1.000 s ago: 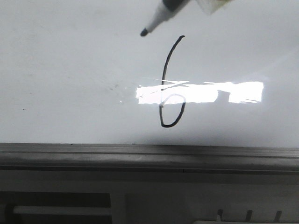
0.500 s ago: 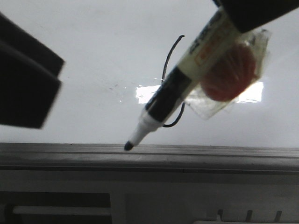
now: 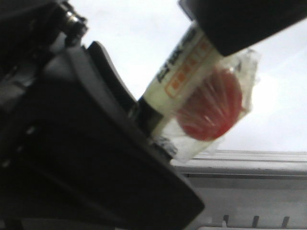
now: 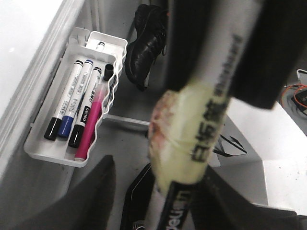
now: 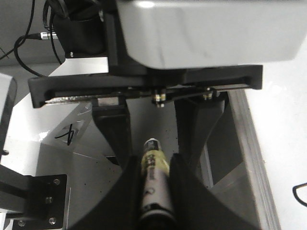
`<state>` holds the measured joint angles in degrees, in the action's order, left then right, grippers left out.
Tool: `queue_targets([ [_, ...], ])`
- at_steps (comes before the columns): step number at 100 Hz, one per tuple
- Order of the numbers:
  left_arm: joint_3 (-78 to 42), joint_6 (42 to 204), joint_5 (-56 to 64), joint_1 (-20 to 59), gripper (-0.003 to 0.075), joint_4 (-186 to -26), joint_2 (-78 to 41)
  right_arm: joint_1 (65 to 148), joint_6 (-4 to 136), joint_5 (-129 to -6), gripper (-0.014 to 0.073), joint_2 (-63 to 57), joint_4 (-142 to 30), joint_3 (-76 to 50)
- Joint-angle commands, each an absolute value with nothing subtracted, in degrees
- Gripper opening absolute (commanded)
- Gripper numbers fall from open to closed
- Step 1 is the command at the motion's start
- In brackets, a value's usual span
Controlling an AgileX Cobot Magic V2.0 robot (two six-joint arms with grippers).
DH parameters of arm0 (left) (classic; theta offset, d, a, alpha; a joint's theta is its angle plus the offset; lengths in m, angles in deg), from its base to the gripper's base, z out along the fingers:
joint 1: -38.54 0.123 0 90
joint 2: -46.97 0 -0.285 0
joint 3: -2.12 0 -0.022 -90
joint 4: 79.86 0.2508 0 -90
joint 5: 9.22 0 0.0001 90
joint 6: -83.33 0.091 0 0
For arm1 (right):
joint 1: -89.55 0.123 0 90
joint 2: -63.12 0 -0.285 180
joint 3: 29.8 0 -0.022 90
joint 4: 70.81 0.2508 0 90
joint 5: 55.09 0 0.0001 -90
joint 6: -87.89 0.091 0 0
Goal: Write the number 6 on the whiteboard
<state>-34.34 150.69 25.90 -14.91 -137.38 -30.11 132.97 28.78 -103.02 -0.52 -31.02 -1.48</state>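
The whiteboard [image 3: 139, 28] fills the back of the front view. The number 6 is hidden there behind the arms; only a short black stroke [image 5: 301, 195] shows at the edge of the right wrist view. My right gripper [image 5: 152, 158] is shut on a black-and-white marker [image 3: 184, 72], held off the board. A red pad under clear tape [image 3: 211, 108] is stuck to the marker. My left gripper [image 3: 139, 120] is open. In the left wrist view its fingers [image 4: 98, 191] stand on either side of the marker's lower end [image 4: 192, 158], with a gap on one side.
A white tray [image 4: 45, 151] with several markers hangs below the board's grey ledge [image 3: 249, 160]. A black shoe-like object [image 4: 148, 38] lies on the floor beyond it. The two arms are close together in front of the board.
My right gripper has carried the marker off the board, down and toward the camera. My left gripper has come in from the left and now surrounds the marker's tip end, hiding the 6.
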Motion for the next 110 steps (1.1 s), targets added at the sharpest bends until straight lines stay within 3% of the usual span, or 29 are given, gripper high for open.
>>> queue_targets([
  [1, -32.4, 151.0, 25.1, -15.4, 0.0240, -140.5, -29.2, 133.1, 28.4, -102.0, -0.0044, -0.2, -28.3, -3.3],
  [31, -32.4, 151.0, 25.2, -15.4, -0.0020, -142.3, -29.2, 133.1, 28.4, -104.4, -0.0044, -0.2, -28.3, -3.3],
  [44, -32.3, 151.0, 25.2, -15.4, 0.0015, -142.7, -29.2, 133.1, 28.4, -105.1, -0.0044, -0.2, -28.3, -3.3],
  [61, -32.2, 151.0, 25.3, -15.4, 0.0256, -143.1, -29.2, 133.1, 28.4, -106.5, -0.0044, -0.2, -28.3, -3.3],
  [69, -32.2, 151.0, 25.1, -15.4, 0.0316, -144.3, -29.2, 133.1, 28.4, -106.8, -0.0044, -0.2, -28.3, -3.2],
  [98, -32.2, 151.0, 25.1, -15.4, 0.0305, -145.0, -29.2, 133.1, 28.4, -106.9, -0.0044, -0.2, -28.3, -0.9],
  [110, -32.2, 151.0, 25.1, -15.4, 0.0194, -145.0, -29.2, 133.1, 28.4, -106.6, -0.0044, -0.2, -28.3, -0.8],
])
